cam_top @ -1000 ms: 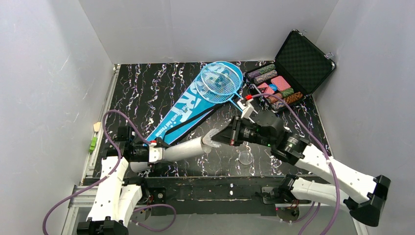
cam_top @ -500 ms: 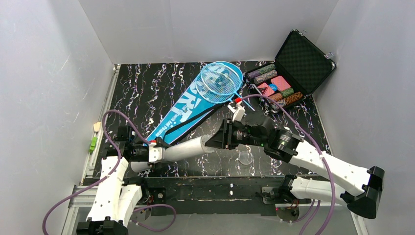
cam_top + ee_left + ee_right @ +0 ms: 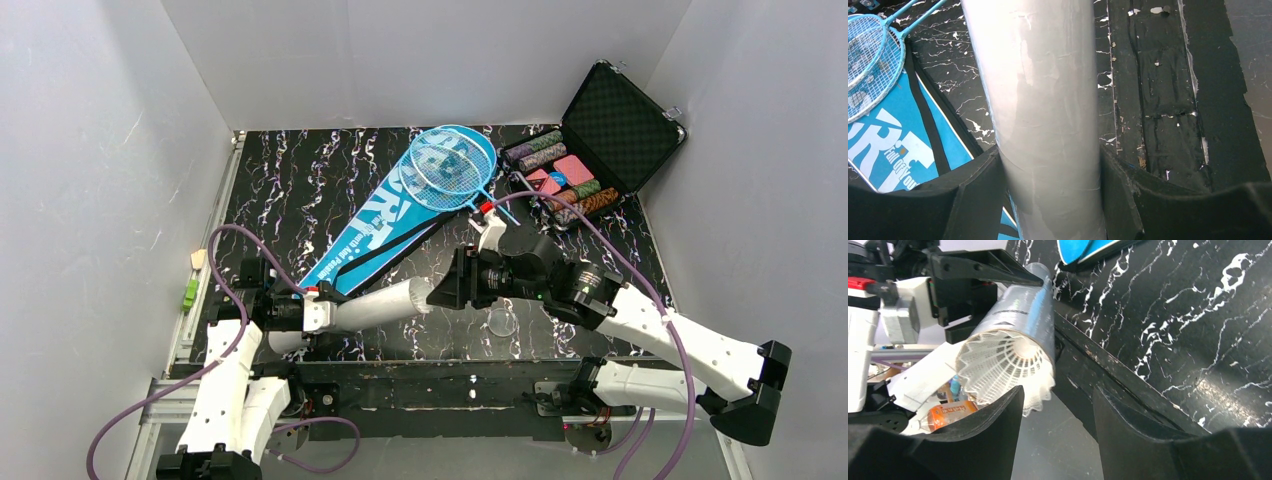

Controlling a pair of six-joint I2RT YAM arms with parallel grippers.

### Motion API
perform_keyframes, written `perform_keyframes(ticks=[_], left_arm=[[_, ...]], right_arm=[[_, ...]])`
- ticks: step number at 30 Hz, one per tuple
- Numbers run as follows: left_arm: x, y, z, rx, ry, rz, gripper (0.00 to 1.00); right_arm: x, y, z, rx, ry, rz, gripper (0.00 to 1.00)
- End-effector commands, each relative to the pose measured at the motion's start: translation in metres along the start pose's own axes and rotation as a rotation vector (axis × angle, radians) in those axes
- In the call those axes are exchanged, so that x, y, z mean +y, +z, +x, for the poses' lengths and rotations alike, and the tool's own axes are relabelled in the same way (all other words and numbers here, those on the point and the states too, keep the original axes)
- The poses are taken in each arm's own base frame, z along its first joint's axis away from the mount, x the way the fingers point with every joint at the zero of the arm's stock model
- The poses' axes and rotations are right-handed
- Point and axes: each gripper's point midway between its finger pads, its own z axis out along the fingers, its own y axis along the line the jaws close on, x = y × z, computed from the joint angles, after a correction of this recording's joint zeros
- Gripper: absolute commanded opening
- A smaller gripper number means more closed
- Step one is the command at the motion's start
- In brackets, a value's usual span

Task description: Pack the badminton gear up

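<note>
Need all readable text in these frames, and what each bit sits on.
"RT": large white letters on the blue racket-shaped bag; the earlier letters are hidden under the light-blue rackets.
"Full Of You": small white print beside them on the bag, cut off in the left wrist view.
Orange label in the right wrist view: blurred, unreadable.

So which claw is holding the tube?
The left claw: its fingers clamp the tube's sides. The right claw only sits open at the tube's mouth, by the shuttlecock.
</note>
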Motion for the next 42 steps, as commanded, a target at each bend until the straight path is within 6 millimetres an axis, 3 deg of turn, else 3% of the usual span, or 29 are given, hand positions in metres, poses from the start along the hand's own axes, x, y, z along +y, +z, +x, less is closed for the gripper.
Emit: perform_keyframes(ticks=[1,19,23,27,31,33,36,39,42], left_arm=[[0.007,-0.002,-0.023,-0.068,0.05,-0.019,0.05],[0.008,-0.003,-0.034,-0.098,0.071,-0.035,0.05],[0.009,-0.003,-0.032,-0.094,0.064,-0.034,0.05],[0.005,-0.002,-0.025,-0.074,0.051,-0.023,0.05],[0.007,-0.002,-0.019,-0.056,0.047,-0.028,0.05],[0.01,-0.002,-0.017,-0.051,0.045,-0.039,0.05],[0.011,-0.002,-0.017,-0.047,0.045,-0.042,0.05],[0.01,-0.002,-0.018,-0.049,0.044,-0.041,0.05],[0.01,-0.002,-0.018,-0.05,0.055,-0.05,0.05]], right_arm=[[0.0,-0.004,-0.001,-0.002,-0.031,0.007,0.61],[0.01,0.046,0.009,0.066,-0.027,-0.027,0.59],[0.02,0.054,0.007,0.078,-0.024,-0.046,0.65],[0.027,0.035,-0.016,-0.006,-0.036,-0.015,0.78],[0.024,-0.01,-0.048,-0.153,0.002,-0.016,0.82],[0.014,-0.031,-0.058,-0.212,0.025,0.005,0.83],[-0.02,-0.058,-0.069,-0.302,0.067,0.115,0.84],[-0.065,-0.074,-0.067,-0.345,0.145,0.252,0.85],[-0.121,-0.076,-0.055,-0.371,0.252,0.403,0.85]])
